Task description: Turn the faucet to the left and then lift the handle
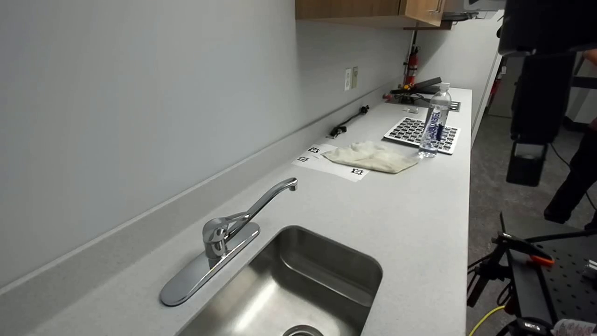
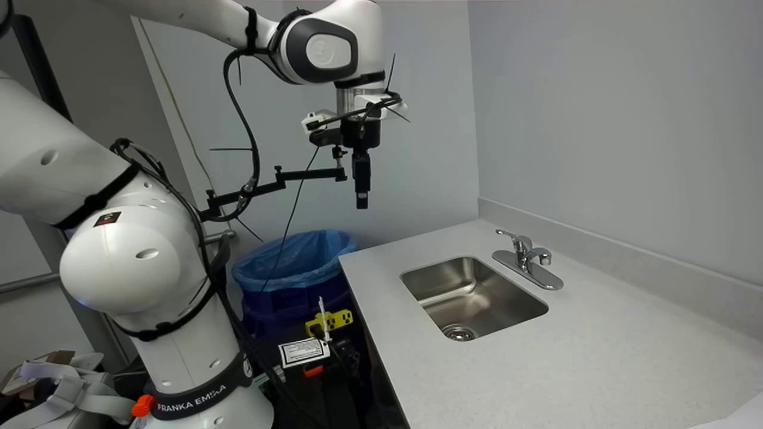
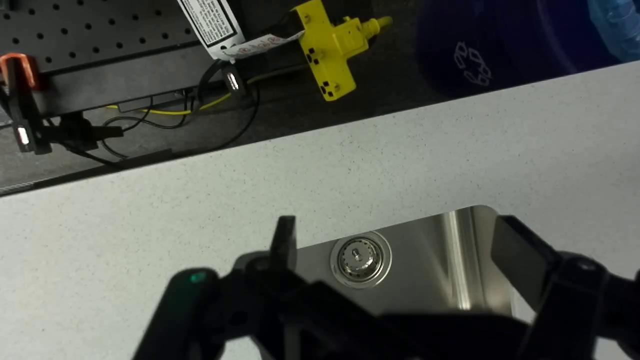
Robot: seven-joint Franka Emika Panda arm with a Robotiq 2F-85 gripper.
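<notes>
Blocky black fingers (image 3: 520, 265) stand wide and empty. Well away, the shiny chrome faucet (image 1: 216, 241), short lever handle (image 1: 237, 217) on top, rises from the pale speckled bench (image 1: 410, 224) beside a steel sink (image 1: 326, 280).

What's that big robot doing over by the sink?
The robot arm is meant to turn the faucet to the left and then lift its handle, but right now it isn't touching either one. Its gripper hangs up in the air, open, with nothing held between its fingers. The faucet stands beside the sink, and nobody's hand is on it.
</notes>
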